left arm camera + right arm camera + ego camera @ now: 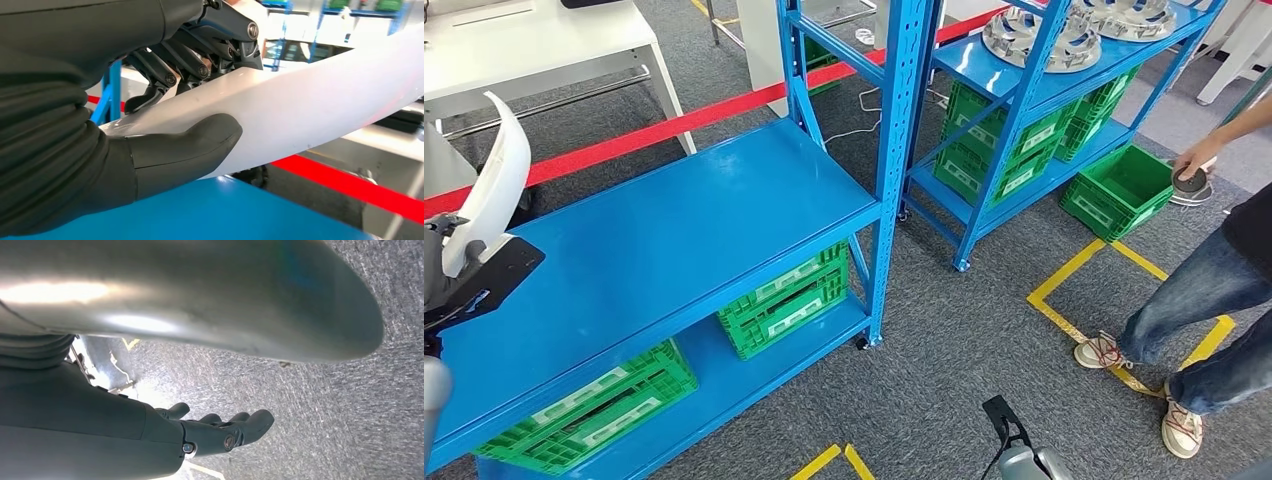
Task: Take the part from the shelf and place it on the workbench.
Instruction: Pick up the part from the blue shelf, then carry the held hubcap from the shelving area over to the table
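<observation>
A long, curved white part [492,178] stands nearly upright at the far left, over the left end of the blue shelf top [674,240]. My left hand [452,272] grips its lower end. In the left wrist view the thumb [190,145] presses one face of the white part [320,100] and the dark fingers [165,75] wrap the other. My right hand [1016,448] hangs low over the grey carpet. In the right wrist view its fingers [227,432] are loosely extended and hold nothing.
A white table [544,50] stands behind a raised red belt. Green crates [789,300] sit under the shelf. A second blue rack [1024,90] holds silver round parts [1044,35]. A person [1214,290] stands at right, hand on a dark round object [1192,180].
</observation>
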`<act>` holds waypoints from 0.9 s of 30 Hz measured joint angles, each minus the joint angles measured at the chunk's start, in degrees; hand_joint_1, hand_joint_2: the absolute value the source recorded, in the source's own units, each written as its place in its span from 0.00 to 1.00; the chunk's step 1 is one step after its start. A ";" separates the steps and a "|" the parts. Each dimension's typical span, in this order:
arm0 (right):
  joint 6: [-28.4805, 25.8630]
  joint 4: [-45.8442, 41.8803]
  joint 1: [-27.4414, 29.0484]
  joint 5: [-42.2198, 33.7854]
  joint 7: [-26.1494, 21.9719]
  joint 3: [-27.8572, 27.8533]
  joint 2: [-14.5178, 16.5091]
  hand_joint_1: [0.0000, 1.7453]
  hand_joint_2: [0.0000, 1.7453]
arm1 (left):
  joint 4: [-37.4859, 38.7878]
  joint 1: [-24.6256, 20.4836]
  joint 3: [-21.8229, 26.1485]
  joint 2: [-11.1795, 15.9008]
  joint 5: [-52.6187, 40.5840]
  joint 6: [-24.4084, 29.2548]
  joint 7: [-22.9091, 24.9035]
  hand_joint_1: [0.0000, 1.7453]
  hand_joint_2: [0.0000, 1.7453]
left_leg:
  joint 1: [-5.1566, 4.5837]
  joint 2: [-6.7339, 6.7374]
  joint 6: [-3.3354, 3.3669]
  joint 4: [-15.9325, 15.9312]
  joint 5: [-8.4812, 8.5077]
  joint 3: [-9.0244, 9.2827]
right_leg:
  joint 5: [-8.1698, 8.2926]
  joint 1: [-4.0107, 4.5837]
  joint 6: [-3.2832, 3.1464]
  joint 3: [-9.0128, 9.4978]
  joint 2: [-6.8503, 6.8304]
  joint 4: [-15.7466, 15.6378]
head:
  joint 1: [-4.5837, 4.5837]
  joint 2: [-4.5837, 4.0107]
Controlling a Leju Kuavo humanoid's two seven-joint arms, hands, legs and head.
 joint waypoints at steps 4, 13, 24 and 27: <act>-0.04 0.00 -0.27 0.25 -0.74 -0.14 -0.31 0.00 0.00 | -2.89 0.51 -2.00 0.16 2.72 -1.71 -0.11 1.00 1.00 | 0.38 -0.11 -0.93 1.82 -0.05 -1.65 | 4.60 -0.33 0.29 6.65 0.01 -10.83 | 0.09 0.00; -0.13 0.00 -0.65 -0.10 -1.96 -0.58 -0.75 0.00 0.00 | -5.98 -0.16 -6.86 1.07 6.84 -4.48 0.74 1.00 1.00 | 0.81 -0.44 -4.23 12.79 -7.19 -6.42 | 7.09 -0.51 -3.02 5.77 0.16 -13.73 | -0.32 0.00; -0.63 0.00 -0.93 -1.22 -2.33 -1.85 -0.98 0.00 0.00 | -8.01 -2.45 -10.33 1.02 8.97 -5.97 1.07 1.00 1.00 | 0.13 -0.37 -2.21 0.58 -3.90 3.83 | 10.44 -0.61 -0.58 3.72 0.07 -14.76 | -0.53 0.00; -0.87 0.00 -0.94 -1.37 -3.19 -2.03 -1.16 0.00 0.00 | -8.12 -2.73 -10.99 0.87 9.54 -6.58 1.07 1.00 1.00 | 0.47 -0.10 -1.02 -0.27 -2.28 3.05 | 6.20 -0.47 -0.05 1.73 0.02 -10.14 | -0.38 0.00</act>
